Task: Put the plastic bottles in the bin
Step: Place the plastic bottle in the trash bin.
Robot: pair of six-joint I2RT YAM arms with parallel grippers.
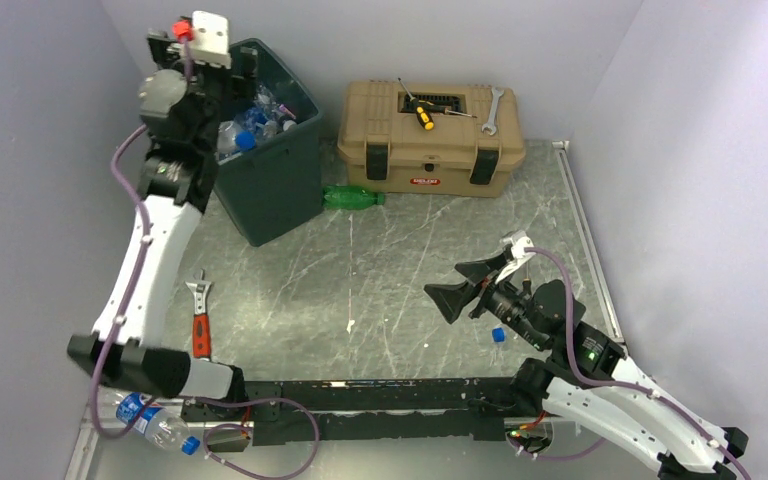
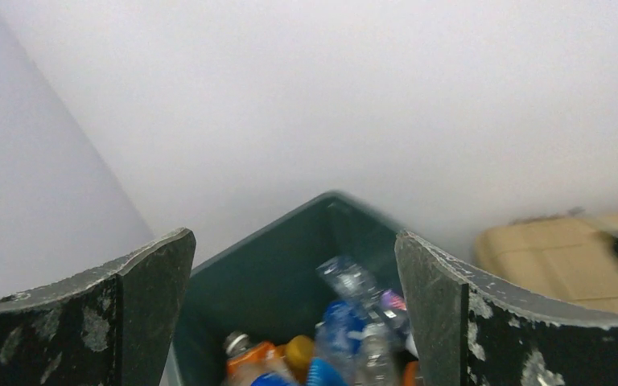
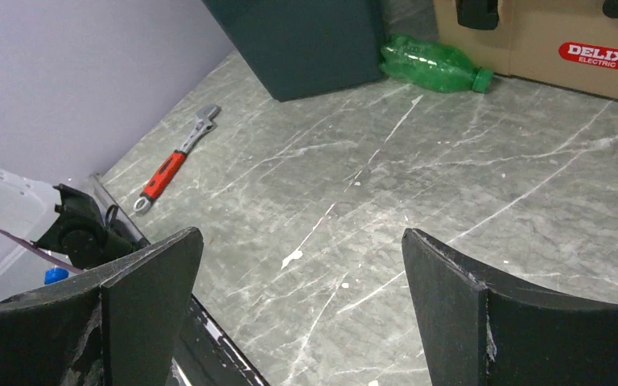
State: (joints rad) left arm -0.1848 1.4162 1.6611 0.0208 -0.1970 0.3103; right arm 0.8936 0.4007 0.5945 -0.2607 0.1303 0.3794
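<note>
The dark green bin [image 1: 272, 205] stands at the back left, filled with several plastic bottles [image 1: 256, 120]. My left gripper [image 1: 243, 72] hangs open over its rim with nothing between the fingers. In the left wrist view the left gripper [image 2: 294, 237] looks down into the bin [image 2: 265, 265] at clear and orange bottles [image 2: 334, 338]; one clear bottle [image 2: 352, 281] is blurred. A green bottle [image 1: 352, 197] lies beside the bin [image 3: 306, 36], and it is the green bottle [image 3: 434, 64] in the right wrist view. My right gripper [image 1: 465, 287] is open and empty above the table, as the right gripper [image 3: 302, 233] shows.
A tan toolbox [image 1: 430, 140] with a screwdriver [image 1: 422, 112] and a spanner on its lid stands at the back. An orange-handled wrench [image 1: 200, 320] lies by the left arm. A clear bottle [image 1: 155, 421] lies off the front left corner. A blue cap [image 1: 497, 336] lies near the right arm.
</note>
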